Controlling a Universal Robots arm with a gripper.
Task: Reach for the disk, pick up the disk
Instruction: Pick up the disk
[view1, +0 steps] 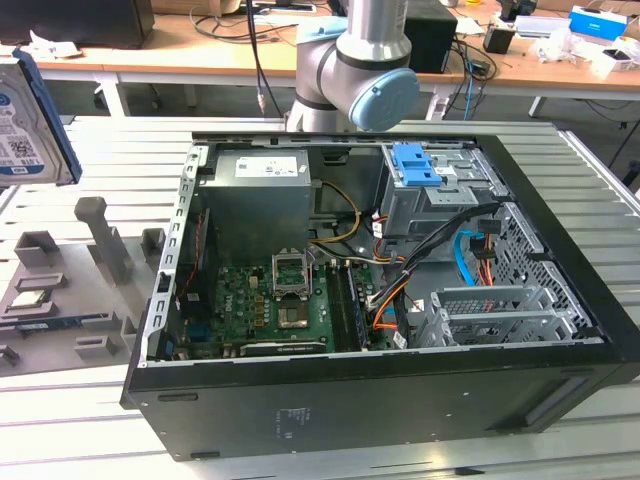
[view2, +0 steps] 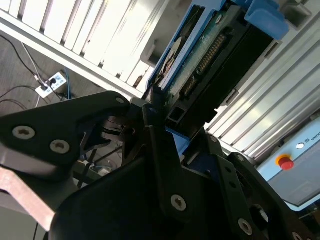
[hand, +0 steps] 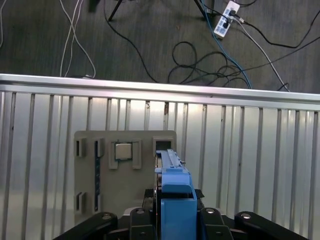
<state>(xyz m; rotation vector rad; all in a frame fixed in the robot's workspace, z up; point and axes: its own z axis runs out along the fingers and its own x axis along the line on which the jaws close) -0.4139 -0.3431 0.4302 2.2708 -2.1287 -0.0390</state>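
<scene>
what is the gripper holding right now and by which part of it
It holds the disk, seen edge-on in the first wrist view. The gripper pinches it across its two flat faces at one blue-railed end, and the rest juts out free.

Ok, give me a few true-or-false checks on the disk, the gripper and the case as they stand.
The gripper is shut on the disk. True.
The disk lies inside the computer case. False: it is outside, at the exterior view's left.
A square chip sits in the grey fixture. True.
The computer case is closed. False: its side is open, motherboard showing.
</scene>
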